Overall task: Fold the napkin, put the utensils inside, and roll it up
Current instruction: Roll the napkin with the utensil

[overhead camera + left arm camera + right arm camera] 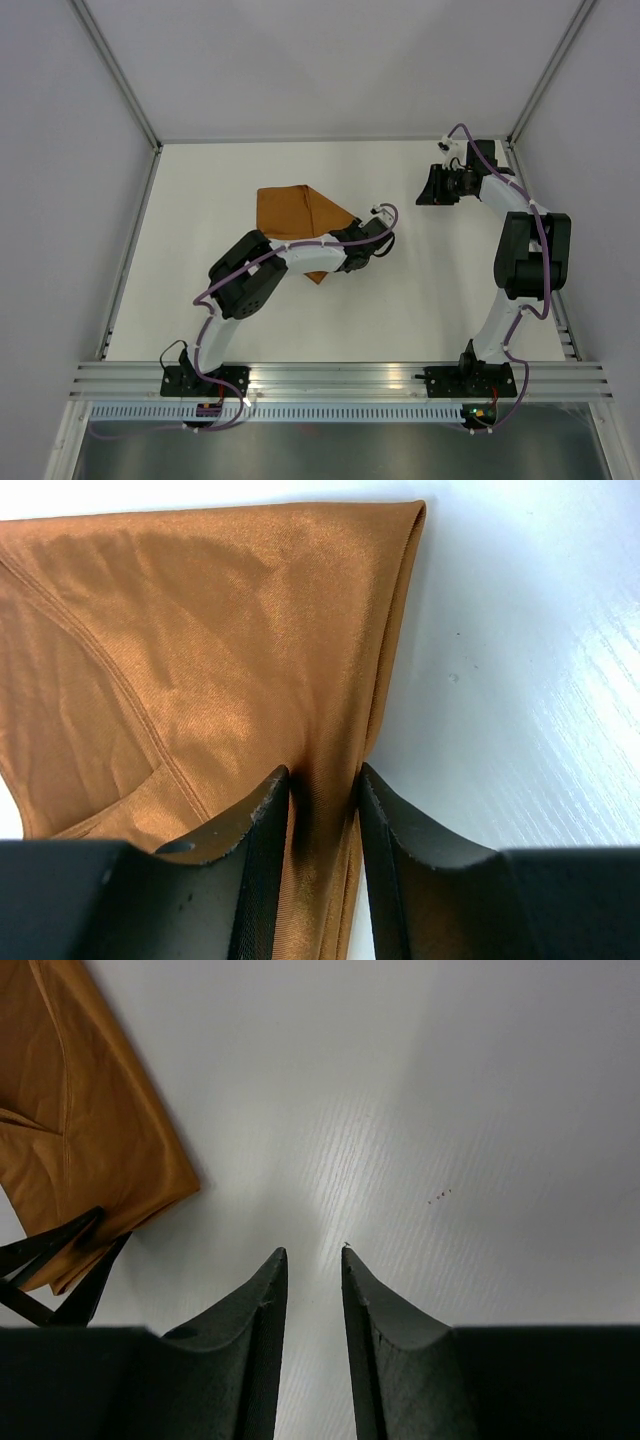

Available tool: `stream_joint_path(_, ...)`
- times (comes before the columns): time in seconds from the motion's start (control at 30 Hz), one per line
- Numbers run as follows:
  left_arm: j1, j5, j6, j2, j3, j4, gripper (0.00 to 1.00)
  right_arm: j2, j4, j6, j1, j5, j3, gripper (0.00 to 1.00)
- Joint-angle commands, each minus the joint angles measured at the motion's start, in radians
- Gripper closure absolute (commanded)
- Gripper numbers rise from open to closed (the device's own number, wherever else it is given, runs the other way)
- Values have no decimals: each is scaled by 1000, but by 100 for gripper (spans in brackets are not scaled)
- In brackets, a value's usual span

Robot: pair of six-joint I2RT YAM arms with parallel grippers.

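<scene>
The rust-orange napkin lies partly folded on the white table, left of centre. In the left wrist view the napkin fills most of the frame, with a folded edge running down the right side. My left gripper is closing on a bunched fold of it; in the top view my left gripper sits at the napkin's right corner. My right gripper is narrowly open and empty, above bare table, to the right of the napkin. In the top view my right gripper is at the back right. No utensils are in view.
The white table is bounded by grey walls and metal frame posts. An aluminium rail runs along the near edge with both arm bases on it. The left gripper's fingers show in the right wrist view.
</scene>
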Motion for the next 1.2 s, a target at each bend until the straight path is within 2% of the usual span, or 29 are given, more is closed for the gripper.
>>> stream_joint_path(0.0,22,215,10,85,-75,-86,60,-3,-16,-7,-5,-29,31,66)
stream_joint_path(0.5,83,390,-58,60,-75,-121,62,-12,-45,-24,-5,-49,48,69)
stream_joint_path(0.63,103,416,-70,63,-62,-147,71,-17,-54,-25,-5,-58,56,71)
stream_joint_path(0.73,107,416,-74,76,-40,-177,83,-23,-57,-25,-5,-61,56,73)
stream_joint_path(0.9,107,427,-81,71,-40,-183,91,-28,-65,-39,-5,-72,54,75)
stream_joint_path(1.0,107,483,-78,59,-48,-180,95,-35,-71,-59,-5,-70,48,76)
stream_joint_path(1.17,106,663,-56,48,-49,-175,97,-77,-79,-126,-6,-75,14,76)
